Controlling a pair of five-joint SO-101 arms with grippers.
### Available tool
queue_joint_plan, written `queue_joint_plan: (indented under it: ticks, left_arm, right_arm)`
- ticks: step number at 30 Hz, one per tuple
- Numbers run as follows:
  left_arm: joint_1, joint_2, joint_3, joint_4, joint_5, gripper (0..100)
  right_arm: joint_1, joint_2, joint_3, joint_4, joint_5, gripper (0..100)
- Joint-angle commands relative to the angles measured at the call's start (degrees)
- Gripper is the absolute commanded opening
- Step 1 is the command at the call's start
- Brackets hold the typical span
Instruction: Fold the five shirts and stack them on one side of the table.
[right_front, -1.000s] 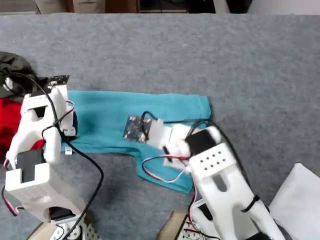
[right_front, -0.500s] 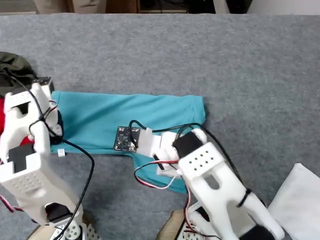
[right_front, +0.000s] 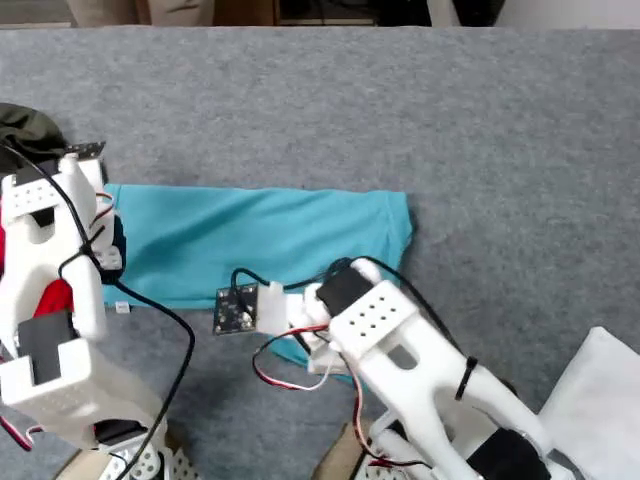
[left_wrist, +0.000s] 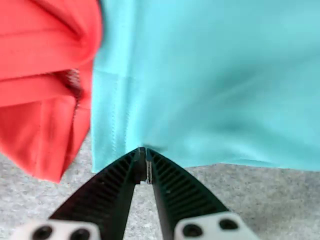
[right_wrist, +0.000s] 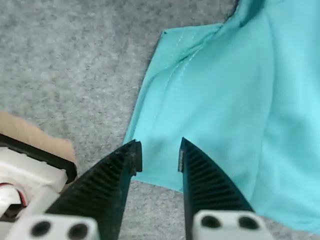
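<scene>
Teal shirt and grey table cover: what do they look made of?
Teal shirt: thin, soft knit cloth, probably cotton jersey, matte. It shows stitched double hems and gentle folds. Table cover: likely felt or low-pile carpet, matte. Its grey surface looks fuzzy and mottled.

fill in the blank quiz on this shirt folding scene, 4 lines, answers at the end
1. The left gripper is ___ on the hem of the teal shirt.
2. The bunched shirt lying beside the teal one is ___ in colour.
3. The right gripper hangs over a corner of the teal shirt with its jaws ___.
4. The table has a ___ surface.

Missing words: shut; red; open; grey
</scene>
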Motion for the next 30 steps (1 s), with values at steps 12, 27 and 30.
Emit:
queue_joint_plan:
  ticks: [12,27,30]
  left_arm:
    - [-1.41,-6.29,14.86,-19.43,0.44,2]
    - [-1.58,-6.02,15.65,-21.54,0.44,2]
    - [-1.58,-6.02,15.65,-21.54,0.53,2]
  right_arm:
    - [20.70,0.48,12.70,-10.73,10.64,10.1]
    - [16.66,-8.13,8.04,1.14,10.99,25.8]
    - [16.40,-12.97,1.54,5.27,10.64,25.9]
